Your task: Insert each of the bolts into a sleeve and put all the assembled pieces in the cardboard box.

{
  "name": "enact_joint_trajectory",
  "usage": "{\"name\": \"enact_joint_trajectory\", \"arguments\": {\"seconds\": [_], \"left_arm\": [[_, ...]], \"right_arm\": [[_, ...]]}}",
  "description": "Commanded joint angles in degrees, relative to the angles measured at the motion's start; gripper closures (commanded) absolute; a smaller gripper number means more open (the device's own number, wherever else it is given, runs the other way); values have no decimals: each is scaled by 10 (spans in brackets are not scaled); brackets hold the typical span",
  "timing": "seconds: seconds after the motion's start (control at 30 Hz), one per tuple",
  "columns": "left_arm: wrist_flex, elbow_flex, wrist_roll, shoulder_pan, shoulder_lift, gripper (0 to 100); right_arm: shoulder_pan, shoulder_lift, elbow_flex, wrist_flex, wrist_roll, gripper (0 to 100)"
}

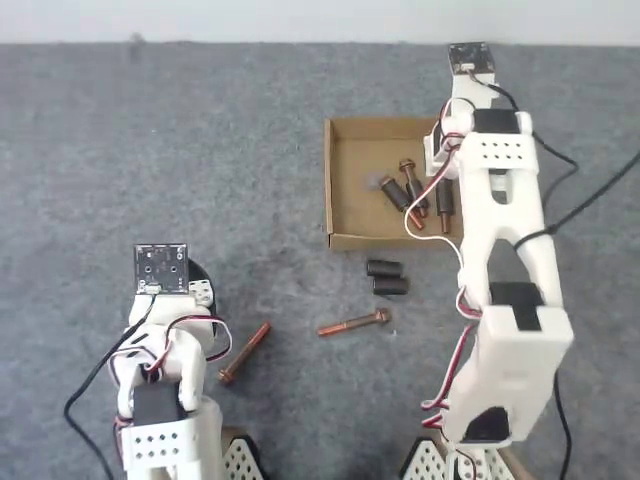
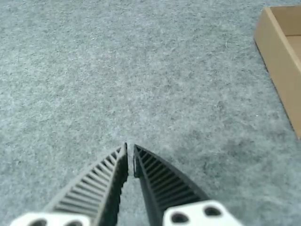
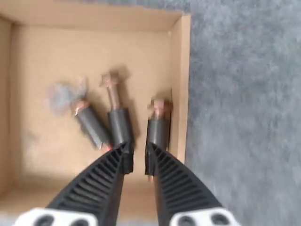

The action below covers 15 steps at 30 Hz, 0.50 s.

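The cardboard box (image 1: 340, 132) (image 3: 180, 70) holds three assembled pieces, each a copper bolt in a black sleeve (image 1: 397, 193) (image 3: 120, 123). My right gripper (image 3: 138, 156) hangs over the box's right side, open by a narrow gap and holding nothing, just above the piece by the wall (image 3: 158, 126). On the carpet in front of the box lie two empty black sleeves (image 1: 384, 269) (image 1: 390, 287) and two loose copper bolts (image 1: 353, 323) (image 1: 245, 352). My left gripper (image 2: 130, 151) is shut and empty over bare carpet at the front left.
Grey carpet covers the table. A corner of the box (image 2: 282, 56) shows in the left wrist view. The right arm (image 1: 505, 200) stretches along the box's right wall, with cables trailing beside it. The left arm (image 1: 165, 340) stays at the front left, close to one bolt.
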Motion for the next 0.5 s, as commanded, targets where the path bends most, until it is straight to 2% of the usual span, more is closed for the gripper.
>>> {"name": "enact_joint_trajectory", "arguments": {"seconds": [0.0, 0.13, 0.2, 0.33, 0.47], "left_arm": [[-4, -7, 3, 2, 6, 974], [2, -7, 3, 1, 6, 974], [13, -9, 2, 1, 6, 974], [21, -16, -24, 1, 6, 975], [21, -20, -47, 0, 6, 976]], "right_arm": [[21, -79, -30, 91, 2, 991], [46, -88, -26, 180, 2, 991], [65, -92, 6, 190, 0, 991], [109, -118, 127, 136, -25, 991], [135, -203, 308, 25, -28, 991]]}}
